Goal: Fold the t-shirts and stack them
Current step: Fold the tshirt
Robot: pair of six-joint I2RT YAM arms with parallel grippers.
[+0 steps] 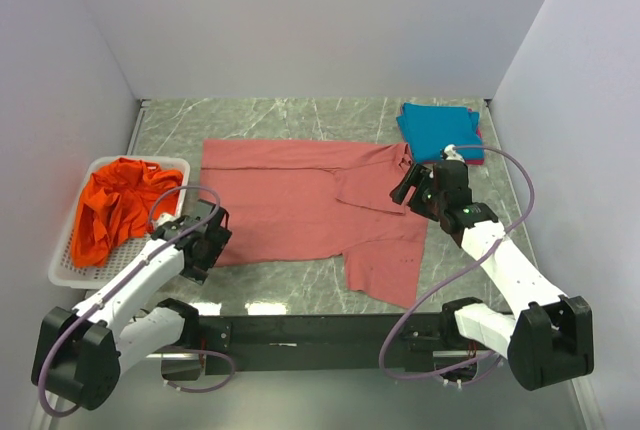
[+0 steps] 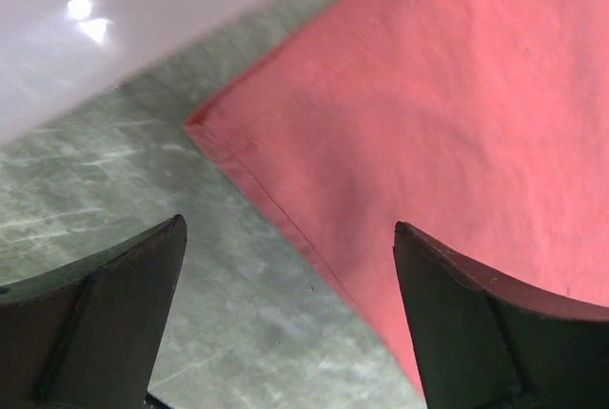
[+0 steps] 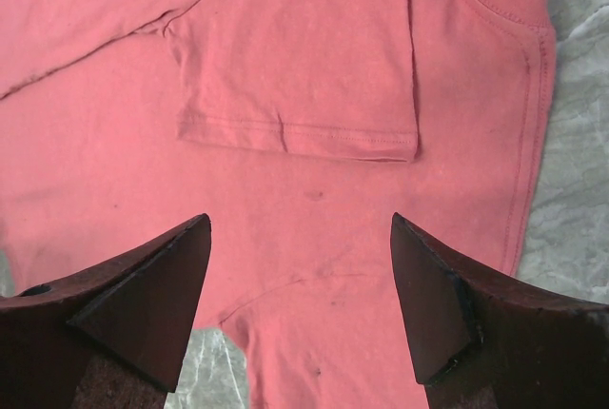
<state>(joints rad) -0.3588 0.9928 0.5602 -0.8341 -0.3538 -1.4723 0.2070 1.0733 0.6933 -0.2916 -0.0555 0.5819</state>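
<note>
A dusty salmon-red t-shirt (image 1: 300, 205) lies spread flat on the marble table, one sleeve (image 3: 304, 76) folded onto its body and the other sleeve (image 1: 385, 270) pointing to the near edge. My left gripper (image 1: 212, 230) hovers open over the shirt's near left corner (image 2: 205, 128), nothing between its fingers (image 2: 289, 223). My right gripper (image 1: 406, 190) hangs open above the shirt's right end (image 3: 300, 219), also empty. An orange t-shirt (image 1: 115, 205) is crumpled in the basket. A folded teal-blue t-shirt (image 1: 438, 130) rests at the back right on a magenta one (image 1: 479, 136), of which only an edge shows.
The white mesh basket (image 1: 70, 255) stands at the left edge beside my left arm. White walls close the table (image 1: 280, 120) in on the left, back and right. A dark rail runs along the near edge between the arm bases.
</note>
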